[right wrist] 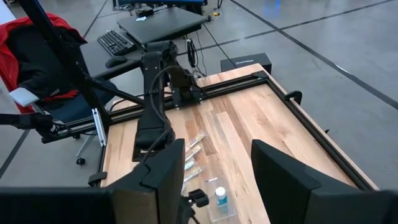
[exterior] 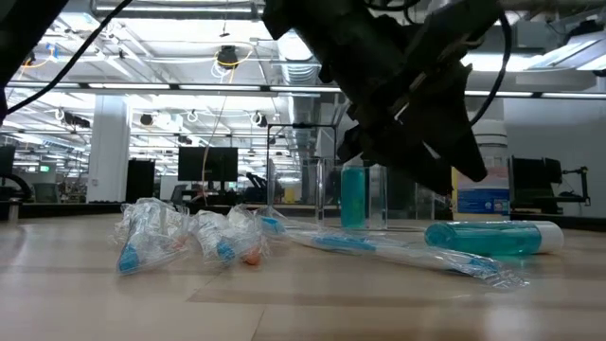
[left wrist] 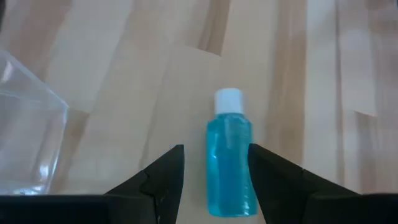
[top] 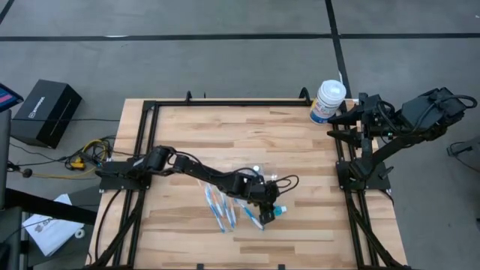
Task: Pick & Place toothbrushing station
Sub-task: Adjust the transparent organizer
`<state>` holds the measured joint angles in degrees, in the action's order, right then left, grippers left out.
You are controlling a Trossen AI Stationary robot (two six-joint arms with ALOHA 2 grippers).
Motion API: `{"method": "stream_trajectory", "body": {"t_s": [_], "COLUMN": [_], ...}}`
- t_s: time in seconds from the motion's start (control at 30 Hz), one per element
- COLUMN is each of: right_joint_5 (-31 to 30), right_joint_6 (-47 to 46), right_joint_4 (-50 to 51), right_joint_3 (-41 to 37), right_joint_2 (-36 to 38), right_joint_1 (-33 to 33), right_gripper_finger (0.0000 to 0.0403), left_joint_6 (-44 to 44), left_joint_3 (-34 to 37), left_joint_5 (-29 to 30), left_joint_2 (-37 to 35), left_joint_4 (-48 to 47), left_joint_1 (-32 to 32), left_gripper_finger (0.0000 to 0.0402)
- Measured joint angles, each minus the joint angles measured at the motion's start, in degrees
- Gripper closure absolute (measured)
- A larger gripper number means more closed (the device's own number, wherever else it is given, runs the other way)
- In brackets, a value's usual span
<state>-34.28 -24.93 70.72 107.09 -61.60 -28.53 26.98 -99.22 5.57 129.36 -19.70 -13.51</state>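
Observation:
The clear plastic toothbrushing station [exterior: 374, 194] stands on the wooden table near its middle. It also shows in the left wrist view [left wrist: 28, 137]. A second blue bottle [exterior: 353, 196] stands upright in or behind it; I cannot tell which. A small blue bottle with a white cap [left wrist: 229, 162] lies on its side on the table beside the station. My left gripper [left wrist: 216, 149] is open, just above this bottle, with one finger on each side. My right gripper [right wrist: 214, 155] is open and empty at the table's far right edge.
Several wrapped blue-and-orange toothbrushes [top: 221, 206] lie left of the station. They also show in the low view [exterior: 180, 237]. A white blue-labelled canister [top: 328, 101] stands at the far right corner. A black metal frame [top: 225, 103] runs along the table's edges.

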Motion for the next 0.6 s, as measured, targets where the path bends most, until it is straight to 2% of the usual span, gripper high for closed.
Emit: {"method": "stream_trajectory", "body": {"t_s": [0.6], "right_joint_5": [0.07], "right_joint_6": [-0.11], "right_joint_4": [0.46], "right_joint_3": [0.0], "right_joint_2": [0.02], "right_joint_1": [0.0], "right_gripper_finger": [0.0228], "left_joint_6": [-2.55], "left_joint_3": [0.0], "left_joint_5": [-0.05], "left_joint_2": [0.0], "left_joint_4": [-1.8], "left_joint_1": [2.96], "left_gripper_finger": [0.0229]}}
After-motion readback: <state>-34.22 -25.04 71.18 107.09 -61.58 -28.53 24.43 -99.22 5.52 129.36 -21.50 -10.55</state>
